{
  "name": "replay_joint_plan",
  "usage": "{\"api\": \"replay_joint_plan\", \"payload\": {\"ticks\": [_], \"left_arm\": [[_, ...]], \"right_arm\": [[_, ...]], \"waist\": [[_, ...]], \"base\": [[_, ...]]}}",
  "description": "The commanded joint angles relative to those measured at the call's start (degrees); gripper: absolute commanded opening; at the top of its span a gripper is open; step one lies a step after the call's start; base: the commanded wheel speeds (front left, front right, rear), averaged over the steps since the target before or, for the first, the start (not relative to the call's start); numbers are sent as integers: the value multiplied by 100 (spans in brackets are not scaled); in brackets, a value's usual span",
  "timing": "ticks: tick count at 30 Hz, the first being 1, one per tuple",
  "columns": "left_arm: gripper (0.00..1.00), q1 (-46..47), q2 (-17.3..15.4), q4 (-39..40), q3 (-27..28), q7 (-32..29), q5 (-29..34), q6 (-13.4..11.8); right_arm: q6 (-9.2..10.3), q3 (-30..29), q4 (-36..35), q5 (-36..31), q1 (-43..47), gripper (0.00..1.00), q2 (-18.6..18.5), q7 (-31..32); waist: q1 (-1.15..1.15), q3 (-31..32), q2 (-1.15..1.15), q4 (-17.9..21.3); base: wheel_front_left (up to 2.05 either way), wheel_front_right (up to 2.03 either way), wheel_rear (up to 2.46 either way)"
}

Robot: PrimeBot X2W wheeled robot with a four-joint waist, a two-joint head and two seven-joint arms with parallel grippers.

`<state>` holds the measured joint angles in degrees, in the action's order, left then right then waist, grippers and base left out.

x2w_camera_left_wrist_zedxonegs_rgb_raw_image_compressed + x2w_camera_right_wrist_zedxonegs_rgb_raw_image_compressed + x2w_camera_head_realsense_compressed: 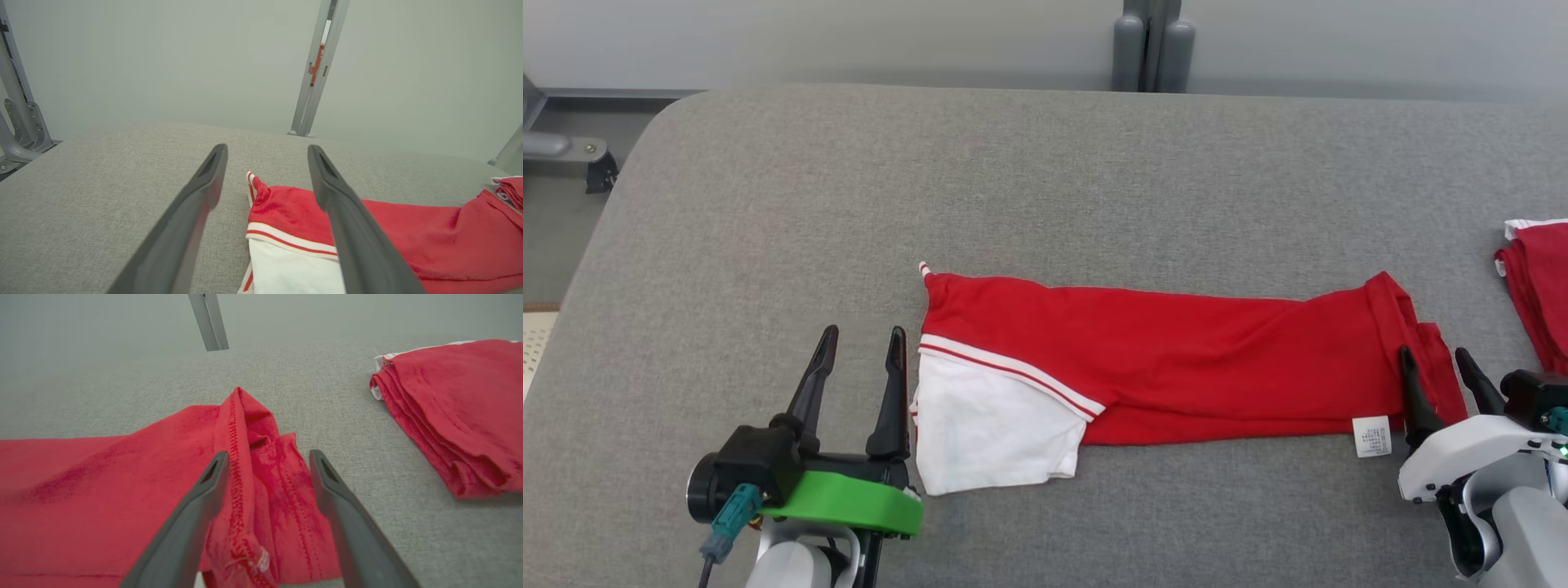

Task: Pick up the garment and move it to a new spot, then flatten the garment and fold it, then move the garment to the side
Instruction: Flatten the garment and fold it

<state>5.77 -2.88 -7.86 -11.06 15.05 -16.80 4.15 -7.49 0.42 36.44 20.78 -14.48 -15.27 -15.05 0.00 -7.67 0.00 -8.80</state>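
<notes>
The garment (1176, 359) is a red shirt with a white sleeve and red-white trim, folded into a long band across the grey padded table (1045, 163). My left gripper (862, 343) stands open just left of the white sleeve end, its right finger beside the cloth edge. In the left wrist view the garment (388, 232) lies under and right of the left gripper (267, 153). My right gripper (1437, 359) is open at the garment's bunched right end. In the right wrist view the right gripper (267, 457) straddles the hemmed fold of the garment (122, 473).
A second folded red garment (1539, 286) lies at the table's right edge, seen also as a folded red garment (453, 412) in the right wrist view. Grey posts (1152, 45) stand behind the table. The far half of the table is bare fabric.
</notes>
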Motion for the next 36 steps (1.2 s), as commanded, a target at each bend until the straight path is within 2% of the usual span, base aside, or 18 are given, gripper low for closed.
{"api": "replay_joint_plan", "payload": {"ticks": [1, 12, 17, 18, 19, 25, 31, 36], "left_arm": [[100, 112, -9, -24, 13, 13, 49, -23], [100, 109, -8, -106, 29, 13, 79, -36], [100, 119, -8, -132, 6, 13, 90, -55], [100, 132, -7, -140, -1, 13, 87, -60], [100, 143, -7, -149, -6, 13, 85, -62], [100, 131, -7, -206, -28, 14, 95, -45], [100, 51, -7, -272, -48, 14, 39, -22], [100, -48, -7, -283, -6, 14, -84, -58]], "right_arm": [[2, -75, 161, -59, -80, 100, -9, -15], [5, -560, 1150, -278, -298, 100, 117, -11], [0, -376, 1306, -108, -365, 100, 332, 4], [0, -318, 1320, -77, -371, 39, 340, 6], [0, -267, 1316, -45, -378, 0, 341, 6], [8, -341, 1213, 80, -344, 0, 186, 0], [5, -1013, 1079, -116, -295, 0, -40, -9], [5, -1149, 559, -231, -378, 0, 51, -14]], "waist": [[0, -120, 0, -157], [0, -151, 0, -319], [0, -158, 0, -285], [0, -155, 0, -269], [0, -149, 0, -251], [0, -56, 0, -148], [0, 101, 0, -104], [0, 271, 0, -99]], "base": [[0, 0, 0], [0, 0, 0], [0, 0, 0], [0, 0, 0], [0, 0, 0], [0, 0, 0], [0, 0, 0], [0, 0, 0]]}}
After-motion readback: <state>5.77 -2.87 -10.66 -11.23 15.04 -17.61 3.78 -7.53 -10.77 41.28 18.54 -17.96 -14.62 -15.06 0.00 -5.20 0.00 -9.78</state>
